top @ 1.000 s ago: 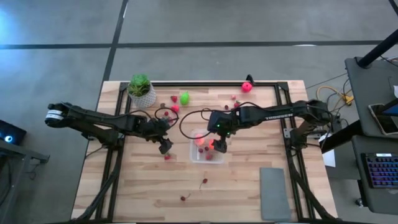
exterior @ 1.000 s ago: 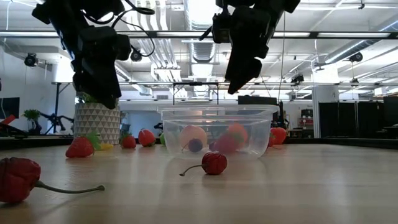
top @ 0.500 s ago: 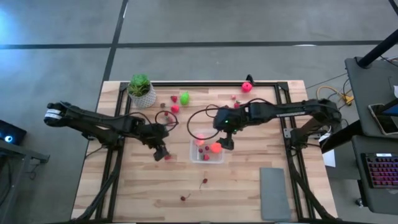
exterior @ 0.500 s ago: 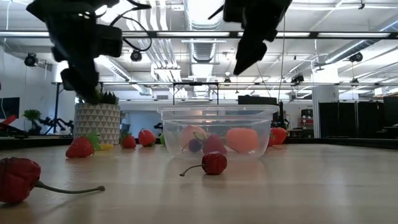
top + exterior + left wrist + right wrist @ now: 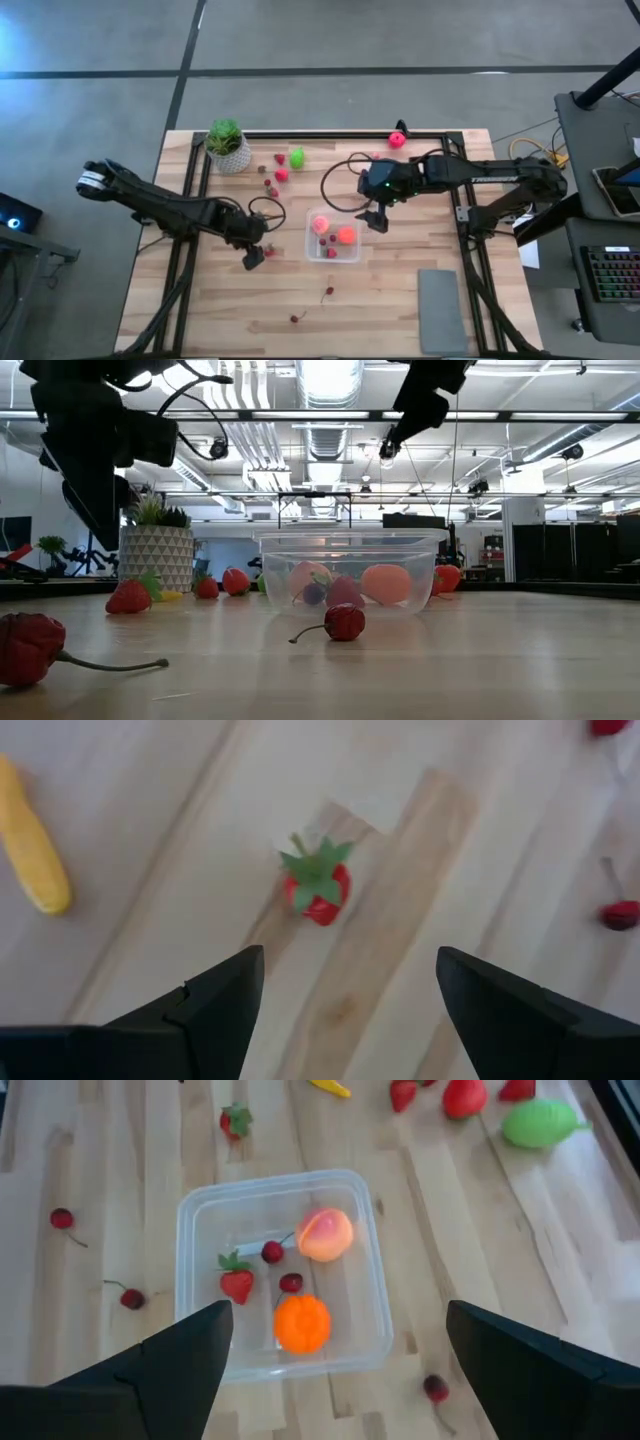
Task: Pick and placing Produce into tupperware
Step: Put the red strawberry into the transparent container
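The clear tupperware (image 5: 352, 254) (image 5: 200, 1220) stands mid-table, holding an orange ball (image 5: 301, 1324), a pink-orange ball (image 5: 326, 1234), a strawberry (image 5: 236, 1280) and two cherries. My left gripper (image 5: 252, 260) (image 5: 350, 980) hovers open left of the tupperware, a loose strawberry (image 5: 317, 885) (image 5: 268, 251) lying on the wood just ahead of its fingers. My right gripper (image 5: 378, 220) (image 5: 338, 1320) is open and empty, raised to the right of the tupperware. More produce lies scattered on the table.
A potted plant (image 5: 227, 145) stands at the far left, with a lime-green piece (image 5: 297, 157) and red fruits (image 5: 281, 174) beside it. A pink ball (image 5: 397, 139) lies at the far edge, cherries (image 5: 328, 291) lie near the front, and a grey pad (image 5: 441, 310) sits at the near right.
My right gripper has risen from over the tupperware and drawn back toward the table's right edge; the orange ball now lies in the tupperware. My left gripper has moved toward the near edge and turned over the loose strawberry.
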Tool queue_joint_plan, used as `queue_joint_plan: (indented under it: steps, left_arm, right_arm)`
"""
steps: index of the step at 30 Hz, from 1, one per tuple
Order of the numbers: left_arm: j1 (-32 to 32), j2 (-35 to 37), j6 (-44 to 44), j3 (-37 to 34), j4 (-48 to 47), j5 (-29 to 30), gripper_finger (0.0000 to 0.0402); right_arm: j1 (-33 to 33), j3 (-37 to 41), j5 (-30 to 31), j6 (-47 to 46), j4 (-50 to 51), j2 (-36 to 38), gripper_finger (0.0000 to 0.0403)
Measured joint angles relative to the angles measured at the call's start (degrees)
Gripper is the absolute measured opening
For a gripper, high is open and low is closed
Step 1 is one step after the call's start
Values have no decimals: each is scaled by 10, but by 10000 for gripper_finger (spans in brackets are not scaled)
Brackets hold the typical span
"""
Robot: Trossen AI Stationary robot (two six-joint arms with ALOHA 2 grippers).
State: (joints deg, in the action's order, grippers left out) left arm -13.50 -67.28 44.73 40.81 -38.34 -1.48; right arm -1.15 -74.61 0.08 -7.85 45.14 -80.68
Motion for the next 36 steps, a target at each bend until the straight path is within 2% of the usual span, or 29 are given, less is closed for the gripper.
queue_joint_plan:
  steps: [10, 15, 28, 31, 36]
  left_arm:
    - [-15, -83, -5, -2, 26, 55, 281]
    - [-28, -105, -32, -2, 55, 73, 281]
    - [-36, -150, -32, -3, 94, 97, 281]
    - [-36, -153, -32, -3, 94, 99, 271]
    - [-36, -162, -32, -3, 94, 99, 233]
  right_arm:
    - [0, 0, 0, -7, 28, 11, 359]
    - [0, 0, 0, -7, 30, 11, 359]
    - [0, 0, 0, 1, 31, 11, 359]
    - [0, 0, 0, 4, 31, 11, 359]
    - [0, 0, 0, 4, 32, 11, 359]
